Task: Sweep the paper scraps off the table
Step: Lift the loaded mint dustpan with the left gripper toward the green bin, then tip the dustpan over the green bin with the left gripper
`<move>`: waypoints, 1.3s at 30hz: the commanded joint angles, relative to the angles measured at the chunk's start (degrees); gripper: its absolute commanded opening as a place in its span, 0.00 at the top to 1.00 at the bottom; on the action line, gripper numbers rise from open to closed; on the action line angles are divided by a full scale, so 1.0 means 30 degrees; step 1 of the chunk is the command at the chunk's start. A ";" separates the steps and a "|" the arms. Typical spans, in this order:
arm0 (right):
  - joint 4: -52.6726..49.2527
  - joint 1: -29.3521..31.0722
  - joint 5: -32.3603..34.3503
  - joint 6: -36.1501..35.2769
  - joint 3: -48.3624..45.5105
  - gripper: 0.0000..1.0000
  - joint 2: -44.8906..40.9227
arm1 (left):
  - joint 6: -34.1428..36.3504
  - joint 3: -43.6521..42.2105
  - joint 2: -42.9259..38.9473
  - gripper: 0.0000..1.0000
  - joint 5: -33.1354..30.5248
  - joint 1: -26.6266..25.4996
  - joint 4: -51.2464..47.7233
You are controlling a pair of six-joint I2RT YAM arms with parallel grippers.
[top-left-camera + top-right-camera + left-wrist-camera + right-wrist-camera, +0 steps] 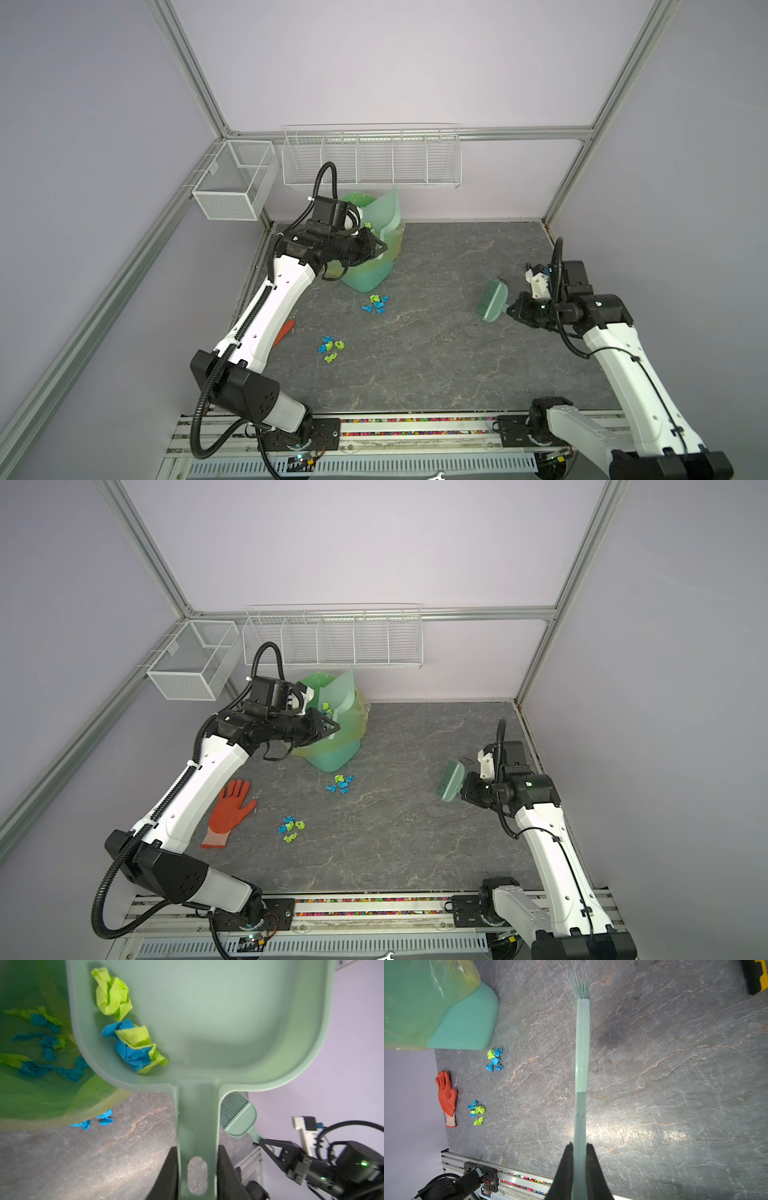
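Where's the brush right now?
In both top views the brush is on the right side, held by its handle in the right gripper, over the table and well right of the paper scraps.

- Both top views hang high over the front edge of the table [436,365], angled down toward the back wall [395,62]. They're pretty much the same shot with a small sideways shift, so the whole tabletop and both arms land in each.
- Left wrist cam sits right behind the left gripper [197,1151]. It's really close, staring along the dustpan [218,1022] handle into the pan, with the bin [31,1101] beside it. The brush [239,1118] shows further off, and the top views catch it too.
- Right wrist cam looks from behind the right gripper [580,1147] down onto the tabletop. Its paper scraps [494,1059], glove [446,1097] and bin also appear from above.
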 commanded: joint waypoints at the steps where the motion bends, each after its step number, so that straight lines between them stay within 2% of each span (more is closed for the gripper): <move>1: 0.0304 0.0020 -0.0414 0.0212 -0.0086 0.93 0.0105 | -0.1761 -0.1094 -0.0902 1.00 0.2852 0.0944 0.2914; 11: 0.0342 0.0131 -0.0497 0.0249 0.0397 0.93 0.0399 | -0.3665 -0.2986 -0.1596 1.00 0.4977 0.2467 0.5147; 14: 0.0398 0.0195 -0.0559 0.0285 0.0469 0.93 0.0542 | -0.5475 -0.3909 -0.1776 1.00 0.6269 0.2746 0.7156; 18: 0.0572 0.0269 -0.0424 0.0481 0.0386 0.93 0.0525 | -0.8876 -0.5580 -0.1880 1.00 0.7934 0.2912 1.1419; 23: 0.0651 0.0423 0.0018 0.0579 0.0207 0.93 0.0372 | -1.1596 -0.7193 -0.1848 1.00 0.8753 0.3509 1.4755; 27: 0.0499 0.0532 0.0024 0.0521 0.0262 0.93 0.0371 | -1.3057 -0.8020 -0.1971 1.00 0.9238 0.4048 1.6803; 32: 0.0411 0.0699 0.0533 0.0635 0.0431 0.93 0.0284 | -1.3453 -0.7923 -0.1638 1.00 1.0597 0.4864 1.7337; 36: 0.0399 0.0961 0.0882 0.0692 0.0690 0.93 0.0338 | -1.5725 -0.8721 -0.1559 1.00 1.1291 0.5411 2.0536; 39: 0.0524 0.1138 0.0928 0.0865 0.0705 0.93 0.0508 | -1.6193 -0.8829 -0.1593 1.00 1.1576 0.5594 2.1309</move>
